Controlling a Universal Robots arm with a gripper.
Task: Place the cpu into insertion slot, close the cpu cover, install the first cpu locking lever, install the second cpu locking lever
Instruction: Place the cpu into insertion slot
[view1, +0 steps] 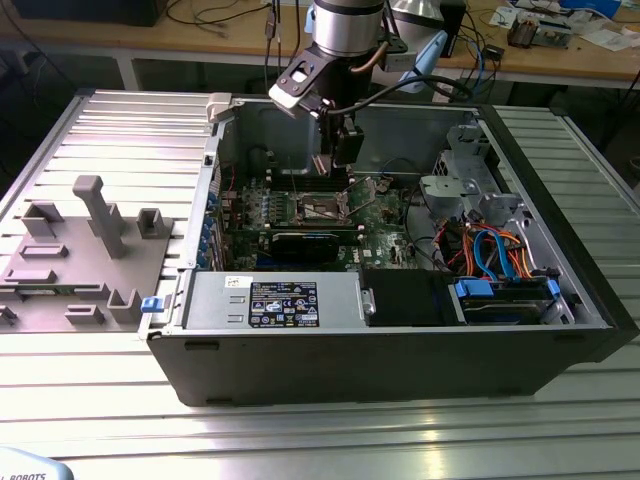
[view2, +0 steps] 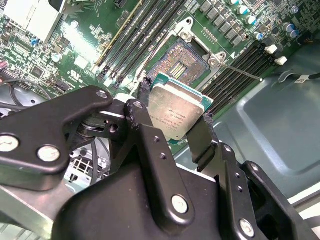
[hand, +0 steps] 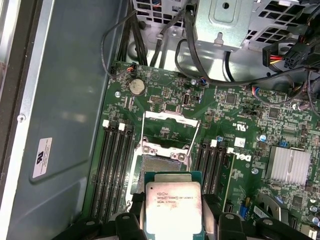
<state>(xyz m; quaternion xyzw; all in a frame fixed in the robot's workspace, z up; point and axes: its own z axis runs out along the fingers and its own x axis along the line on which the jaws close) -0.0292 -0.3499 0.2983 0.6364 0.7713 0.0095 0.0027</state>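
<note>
Jaws pinch the cpu (view2: 175, 111) by two opposite edges, chip flat, hanging above the board roughly over the insertion slot (view2: 178, 62). Cpu cover (hand: 170, 115) hinged open. Judgement: square corners to socket rim, descend level, no pressing.

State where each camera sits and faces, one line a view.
Exterior view: off the arm, looking down into the open computer case; the arm reaches in.
Second wrist view: on the wrist, looking past the gripper at the insertion slot.
First wrist view: on the wrist, facing the motherboard and open cpu cover; fingers show.
Shared: both wrist views show the gripped cpu near the slot.
</note>
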